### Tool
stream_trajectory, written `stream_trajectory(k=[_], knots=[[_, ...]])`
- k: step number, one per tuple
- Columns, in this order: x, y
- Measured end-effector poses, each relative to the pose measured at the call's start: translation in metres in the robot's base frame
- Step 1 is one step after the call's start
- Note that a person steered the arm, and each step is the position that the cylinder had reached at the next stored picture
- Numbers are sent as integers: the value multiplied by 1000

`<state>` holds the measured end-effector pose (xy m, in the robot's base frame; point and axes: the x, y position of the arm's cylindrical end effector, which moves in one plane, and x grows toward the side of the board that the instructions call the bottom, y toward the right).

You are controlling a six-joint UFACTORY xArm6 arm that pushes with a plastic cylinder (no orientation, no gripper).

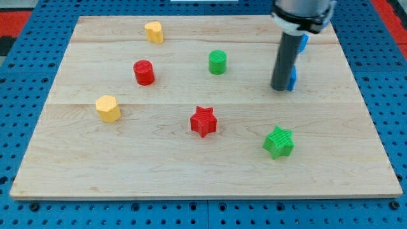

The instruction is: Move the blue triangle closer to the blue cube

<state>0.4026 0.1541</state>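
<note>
**Ana:** Right, eyes on the view's upper right of the counter (191, 159). The dark rod comes straight down there, and my tip (280, 88) sits on the wood.

**Ben:** Where's the blue triangle?

**Ana:** Mostly hidden. A sliver of blue (293, 77) peeks out on the view's right side of the rod, right against the tip as far as I can see. A second bit of blue (304, 42) shows higher up, behind the rod and close to the counter's top edge. One is the triangle and one the cube, but so little of either shows that I cannot tell which is which.

**Ben:** How close are the two?

**Ana:** Near each other, one above the other in the view, with the rod covering the space between.

**Ben:** And the hand, clenched or released?

**Ana:** There's no hand on this arm, only the rod, so nothing grasps anything.

**Ben:** The rest?

**Ana:** A green cylinder (217, 62) to the view's left of the tip, well apart. A green star (278, 142) below the tip, toward the view's bottom. A red star (203, 121) mid-counter, a red cylinder (144, 72) farther left. Two yellow blocks: one (153, 31) near the top edge, one (108, 108) at the left, looking six-sided.
</note>
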Motion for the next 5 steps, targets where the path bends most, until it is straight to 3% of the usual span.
stream_trajectory(k=[5], knots=[[-72,62]])
